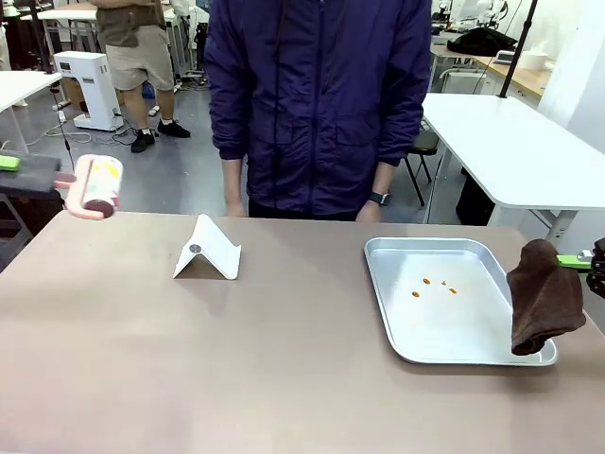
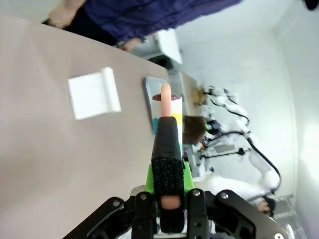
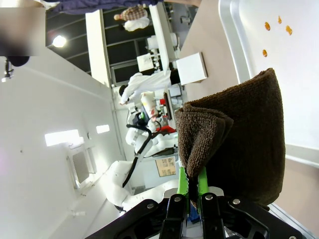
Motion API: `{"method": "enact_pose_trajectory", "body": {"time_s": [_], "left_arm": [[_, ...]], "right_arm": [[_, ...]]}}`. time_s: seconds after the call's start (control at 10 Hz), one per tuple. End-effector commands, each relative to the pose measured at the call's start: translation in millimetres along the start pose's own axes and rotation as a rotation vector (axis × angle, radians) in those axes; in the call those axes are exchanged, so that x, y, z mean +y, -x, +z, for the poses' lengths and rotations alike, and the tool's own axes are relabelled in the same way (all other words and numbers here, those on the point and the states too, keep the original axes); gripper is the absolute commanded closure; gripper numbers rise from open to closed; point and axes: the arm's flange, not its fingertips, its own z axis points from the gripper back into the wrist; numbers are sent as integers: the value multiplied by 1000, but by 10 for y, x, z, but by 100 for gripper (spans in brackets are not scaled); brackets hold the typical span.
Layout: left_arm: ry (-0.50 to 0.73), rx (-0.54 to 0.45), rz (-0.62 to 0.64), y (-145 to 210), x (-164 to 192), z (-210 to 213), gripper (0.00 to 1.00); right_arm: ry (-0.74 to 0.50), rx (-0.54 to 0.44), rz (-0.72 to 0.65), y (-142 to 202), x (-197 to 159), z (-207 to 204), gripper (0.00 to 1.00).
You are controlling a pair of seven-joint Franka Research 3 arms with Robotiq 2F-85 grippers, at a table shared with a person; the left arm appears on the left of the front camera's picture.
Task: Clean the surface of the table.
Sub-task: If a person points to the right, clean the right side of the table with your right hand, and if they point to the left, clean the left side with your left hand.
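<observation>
Table point(image 1: 284, 369): wide rectangular top, matte taupe, filling the lower half of the front frame.
Left end effector point(image 1: 38, 175): left edge of the frame, clenched on the pink handle of a roller with a white-and-yellow drum point(image 1: 99, 185), held in the air by the table's upper left corner.
Right end effector point(image 1: 594, 263): right edge of the frame, grasping a dark brown towelling cloth point(image 1: 544, 301) that hangs at the lower right corner of a shiny rectangular metal tray point(image 1: 454, 326).
Orange crumbs point(image 1: 435, 284): lying in the tray.
White folded card stand point(image 1: 208, 251): left of centre, on the table.

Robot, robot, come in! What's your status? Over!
Left gripper shut on lint roller, held up at table's far left. Right gripper shut on brown cloth, by tray's right edge. On table: white stand, tray with orange crumbs.
</observation>
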Motion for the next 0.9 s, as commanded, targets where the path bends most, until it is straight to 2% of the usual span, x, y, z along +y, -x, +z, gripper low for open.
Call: {"method": "enact_pose_trajectory", "body": {"time_s": [0.0,0.2,0.3,0.4,0.5,0.6,0.8], "left_arm": [[108,68,-9,373,41,413,78],[157,78,36,592,176,831,78],[171,48,43,672,287,1032,78],[153,62,69,714,380,1111,78],[133,108,89,744,481,1149,78],[154,42,78,817,284,1020,78],[154,42,78,817,284,1020,78]], "right_arm": [[-1,-1,-9,62,24,-28,100],[-1,-1,-9,62,24,-28,100],[-1,-1,-9,62,24,-28,100],[-1,-1,-9,62,24,-28,100],[-1,-1,-9,62,24,-28,100],[-1,-1,-9,62,24,-28,100],[-1,-1,-9,62,24,-28,100]]}}
